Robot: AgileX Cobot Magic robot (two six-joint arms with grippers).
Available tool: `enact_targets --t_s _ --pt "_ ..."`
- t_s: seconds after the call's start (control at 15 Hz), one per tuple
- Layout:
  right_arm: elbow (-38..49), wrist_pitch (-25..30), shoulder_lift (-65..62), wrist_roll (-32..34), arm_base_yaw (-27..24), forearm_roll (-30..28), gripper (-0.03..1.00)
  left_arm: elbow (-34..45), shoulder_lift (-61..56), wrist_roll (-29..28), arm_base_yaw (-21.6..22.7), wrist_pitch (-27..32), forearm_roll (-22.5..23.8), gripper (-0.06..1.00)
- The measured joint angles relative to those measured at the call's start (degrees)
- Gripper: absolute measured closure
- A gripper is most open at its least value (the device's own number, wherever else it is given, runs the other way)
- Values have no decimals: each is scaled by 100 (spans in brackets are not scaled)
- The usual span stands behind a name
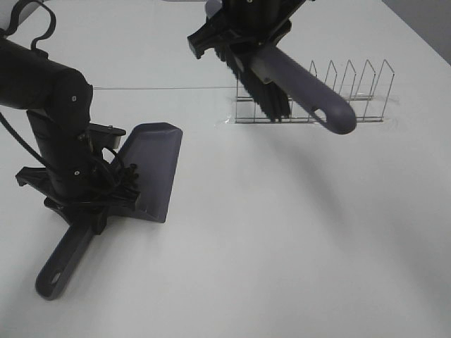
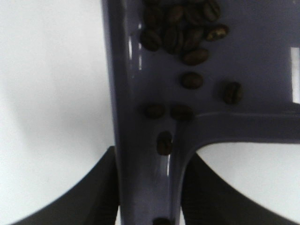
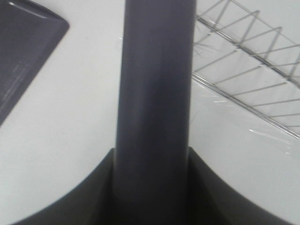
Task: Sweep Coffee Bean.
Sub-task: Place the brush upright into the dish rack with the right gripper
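1. From the high camera, the left arm (image 1: 63, 141) covers the rear of the dustpan (image 1: 151, 169); its contents cannot be told from there
2. In the left wrist view the coffee bean (image 2: 183, 33) cluster is blurred and cut by the picture's edge, so no count is possible
3. The right gripper (image 1: 239, 39) runs off the high view's top edge, its fingers in view
4. In the right wrist view the brush (image 3: 154, 93) handle is cut at both ends, and the wire rack (image 3: 243, 61) runs off the edge
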Motion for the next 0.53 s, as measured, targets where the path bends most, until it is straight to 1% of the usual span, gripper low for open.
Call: enact_targets --t_s 0.07,0.13,0.2,0.27,0.33,0.4,0.47,0.53 --pt "0 143 -109 11 -63 -63 61 0 0 0 0 0 0 58" --pt "0 160 -160 17 -103 -63 61 0 0 0 0 0 0 58" --pt "0 172 -246 17 -258 -46 61 0 0 0 0 0 0 58" --pt "103 166 -372 17 -481 0 61 0 0 0 0 0 -6 58" --pt "384 172 -567 17 -848 138 61 0 0 0 0 0 -29 58" --pt "556 172 -630 23 -997 189 61 0 0 0 0 0 -52 58" --pt "1020 178 -768 23 -1432 355 61 0 0 -17 0 0 -63 58" --pt "1163 178 -791 23 -1536 418 61 0 0 -17 0 0 -69 58"
